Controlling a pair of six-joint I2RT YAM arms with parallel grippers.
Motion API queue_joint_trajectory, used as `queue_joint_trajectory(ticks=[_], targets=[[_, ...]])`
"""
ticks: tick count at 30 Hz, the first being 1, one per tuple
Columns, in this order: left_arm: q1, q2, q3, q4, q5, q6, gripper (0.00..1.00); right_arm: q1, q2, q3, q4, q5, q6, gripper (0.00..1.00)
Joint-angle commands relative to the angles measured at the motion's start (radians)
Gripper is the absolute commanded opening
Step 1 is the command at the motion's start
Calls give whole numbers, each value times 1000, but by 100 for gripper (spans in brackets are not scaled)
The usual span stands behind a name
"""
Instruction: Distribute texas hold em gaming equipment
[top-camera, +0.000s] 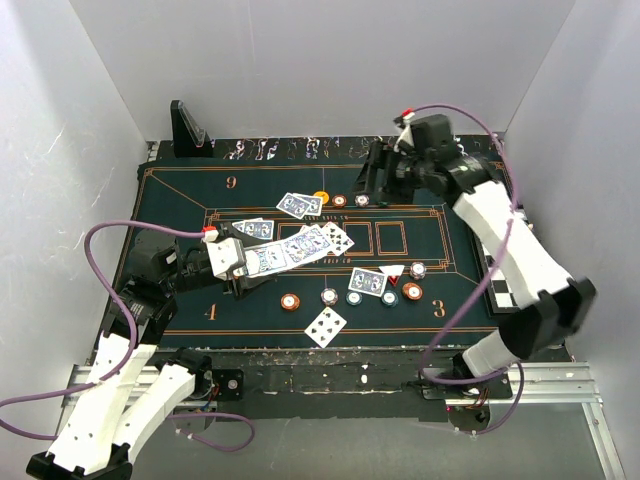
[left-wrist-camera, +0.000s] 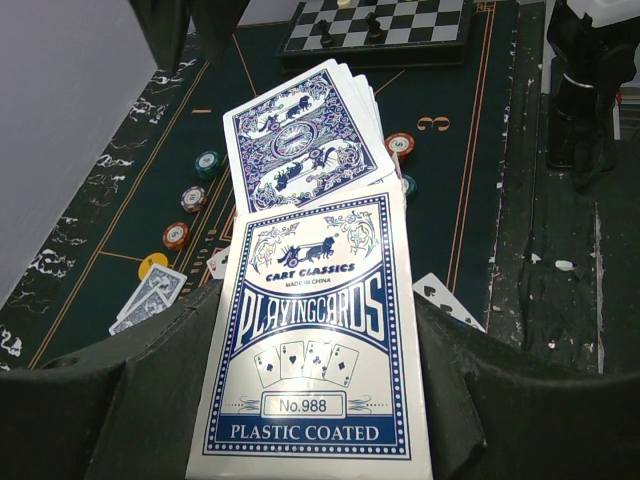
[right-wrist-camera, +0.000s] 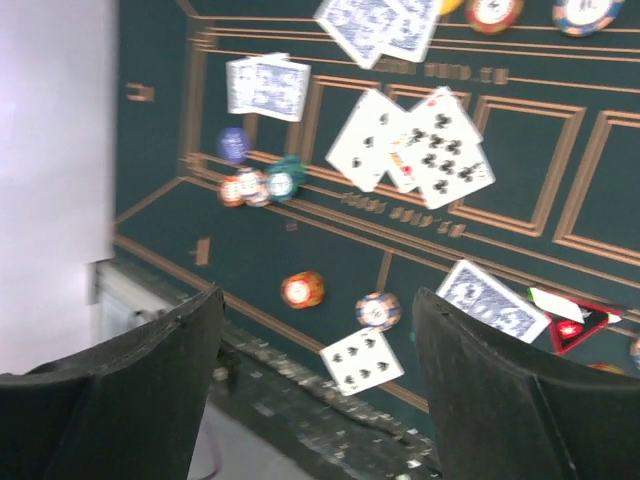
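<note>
The green felt tabletop (top-camera: 170, 200) carries the game, spread over its middle and near half. The left arm (top-camera: 120, 380) reaches in from the near-left corner. The left jaws are clenched on the near end of a card box (left-wrist-camera: 315, 370), held well above the felt with its open end pointing toward the centre. The right arm (top-camera: 510, 250) hangs over the far edge, and the right jaws stand apart with nothing between them.

The main risk sits in that box. A fan of cards (left-wrist-camera: 300, 135) sticks out of its mouth, backs up and splayed, and appears to be held by nothing but the box itself. Any downward tilt or quick swing would likely let several slide out at once. They would land on the face-up cards (top-camera: 337, 238) just beyond the fan and muddle what lies there. If the right jaws come to draw 1 card, a pinch set too deep could drag 2 or 3 along.

A low sweep of the box could also nudge the orange chip (top-camera: 290, 301), or push the single face-up card (top-camera: 326, 326) off the near edge.
</note>
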Motion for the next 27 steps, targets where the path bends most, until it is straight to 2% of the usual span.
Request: queue_joint_trajectory(ticks=[1,8,13,20,27], targets=[[4,-10,12,37,26,10,0,-48,-163,-100,131,-347,119,84],[4,-8,0,46,25,23,0,-45,-326,-265,338,-567,305,87],[3,-1,5,51,28,23,0,33,-349,-301,375,-558,334,88],[4,6,14,51,26,23,0,148,-288,-298,395,-541,348,89],[4,4,22,65,43,11,0,190,-259,-316,400,-525,354,90]])
